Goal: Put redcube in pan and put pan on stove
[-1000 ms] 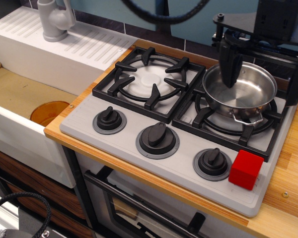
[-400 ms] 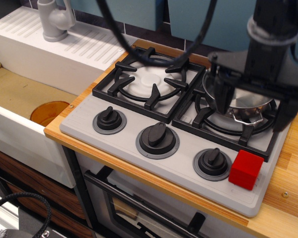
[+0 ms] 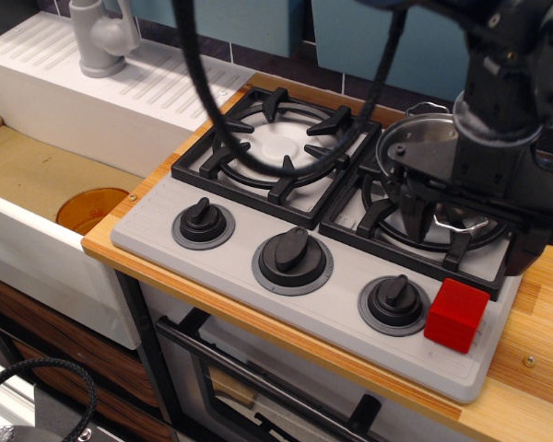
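While the black robot tool descends toward the stove front, the small bright red cube remains ungrasped.

Compared with a second ago, the tool has come forward and lower, still above the shiny round stainless-steel pan and the right grate, behind the cube; I judge this the approach to pick it up. Its jaws stand apart, one finger over the right grate. The cube rests on the front right corner of the light grey two-burner stove, beside the right knob. The pan sits on the right burner, largely hidden; its visible part holds nothing.
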Controlling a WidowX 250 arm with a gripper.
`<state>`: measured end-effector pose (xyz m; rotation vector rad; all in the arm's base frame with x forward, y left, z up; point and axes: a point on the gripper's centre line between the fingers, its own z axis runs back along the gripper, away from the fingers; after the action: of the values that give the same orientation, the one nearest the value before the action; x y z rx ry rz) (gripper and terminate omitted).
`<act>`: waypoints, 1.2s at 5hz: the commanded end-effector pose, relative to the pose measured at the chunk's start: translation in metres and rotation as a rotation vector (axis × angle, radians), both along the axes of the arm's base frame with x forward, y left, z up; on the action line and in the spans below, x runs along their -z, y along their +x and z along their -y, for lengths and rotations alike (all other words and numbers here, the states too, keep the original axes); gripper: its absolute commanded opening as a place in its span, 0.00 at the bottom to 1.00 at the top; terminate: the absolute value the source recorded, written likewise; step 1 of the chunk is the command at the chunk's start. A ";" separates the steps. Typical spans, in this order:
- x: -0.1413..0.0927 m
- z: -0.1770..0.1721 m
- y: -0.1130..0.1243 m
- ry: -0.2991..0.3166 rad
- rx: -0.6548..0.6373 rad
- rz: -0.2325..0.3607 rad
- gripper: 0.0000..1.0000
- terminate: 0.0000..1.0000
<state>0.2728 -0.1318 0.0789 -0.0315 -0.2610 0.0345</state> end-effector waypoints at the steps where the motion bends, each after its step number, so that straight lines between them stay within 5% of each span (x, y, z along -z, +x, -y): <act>1: 0.007 0.003 0.002 0.001 0.007 0.057 1.00 0.00; 6: 0.038 0.013 -0.005 -0.011 0.013 0.107 1.00 0.00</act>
<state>0.2628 -0.1424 0.0337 -0.0320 -0.3456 0.0148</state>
